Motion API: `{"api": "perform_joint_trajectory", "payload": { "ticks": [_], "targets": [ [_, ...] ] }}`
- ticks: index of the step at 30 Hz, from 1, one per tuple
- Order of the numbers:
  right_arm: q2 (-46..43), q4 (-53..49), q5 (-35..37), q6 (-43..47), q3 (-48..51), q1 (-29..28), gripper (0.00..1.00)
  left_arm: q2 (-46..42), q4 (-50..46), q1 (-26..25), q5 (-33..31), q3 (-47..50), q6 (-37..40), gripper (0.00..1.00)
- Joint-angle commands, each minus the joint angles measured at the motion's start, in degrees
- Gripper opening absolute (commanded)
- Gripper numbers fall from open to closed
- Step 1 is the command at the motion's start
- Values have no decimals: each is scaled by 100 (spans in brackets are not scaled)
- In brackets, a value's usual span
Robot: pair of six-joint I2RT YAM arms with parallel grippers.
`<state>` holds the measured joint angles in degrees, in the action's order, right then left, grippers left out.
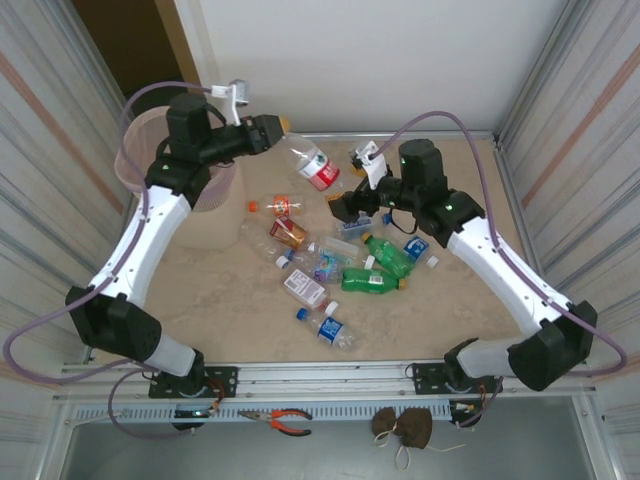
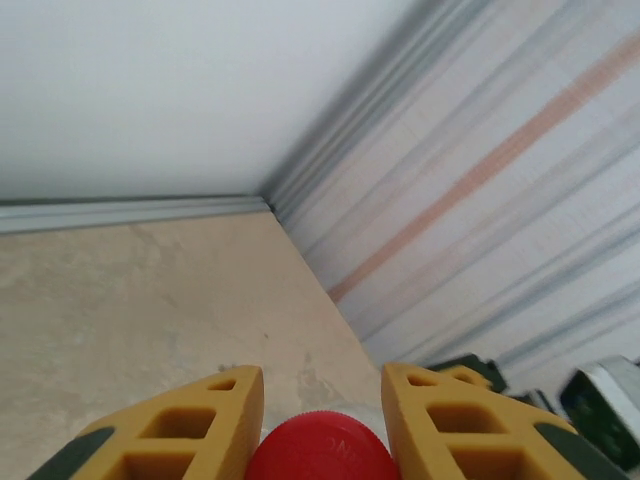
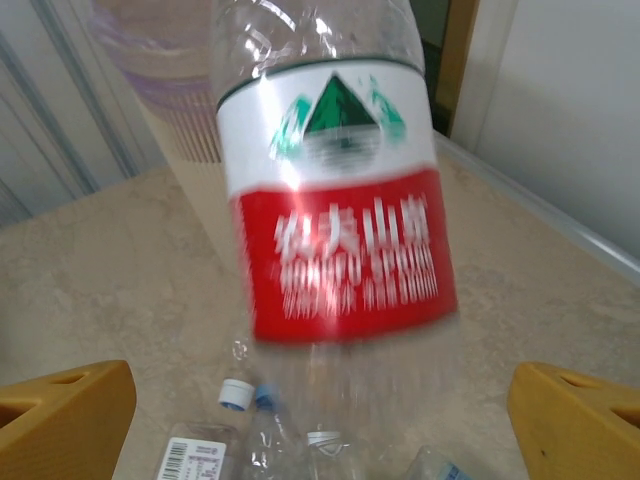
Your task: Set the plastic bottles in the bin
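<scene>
Bottle (image 1: pixel 312 165) aloft (left end effector (image 1: pixel 284 128)) — bin (image 1: pixel 208 212) rim near.

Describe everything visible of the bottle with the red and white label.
The red-labelled bottle is clear thin plastic, with a white band bearing a green triangle logo and a red band of white characters. Its red cap is clamped in the left gripper, which holds it tilted in the air over the table.

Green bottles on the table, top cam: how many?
2. One green bottle lies slanted, right of the middle of the table; the second green bottle lies just nearer the arm bases, beside it. Others may be hidden among the clutter.
</scene>
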<state>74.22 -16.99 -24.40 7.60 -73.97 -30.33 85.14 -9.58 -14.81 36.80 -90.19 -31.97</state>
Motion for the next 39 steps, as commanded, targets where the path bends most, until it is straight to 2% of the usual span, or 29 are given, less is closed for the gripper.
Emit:
{"api": "perform_joint_trajectory", "payload": {
  "ticks": [1,12,16,20,26,30,39],
  "targets": [
    [-407,-181,235,-165,146,-17,95,-339,178,504,60,72,-54,26],
    [-925,-522,376,-188,377,105,95,-498,611,2771,224,-91,-681,25],
    [-942,-581,375,-184,404,115,95,-443,784,3220,-66,-16,-765,25],
    [-926,-632,370,-182,414,115,95,-350,864,3464,-471,73,-696,25],
    [-892,-659,382,-166,458,139,95,4,1005,3603,-634,240,-734,25],
    [-779,-639,337,-168,481,167,95,240,1215,3490,-654,550,-763,24],
    [-662,-612,239,-174,584,268,95,801,1034,2958,-1059,1005,-155,25]
  ]
}}
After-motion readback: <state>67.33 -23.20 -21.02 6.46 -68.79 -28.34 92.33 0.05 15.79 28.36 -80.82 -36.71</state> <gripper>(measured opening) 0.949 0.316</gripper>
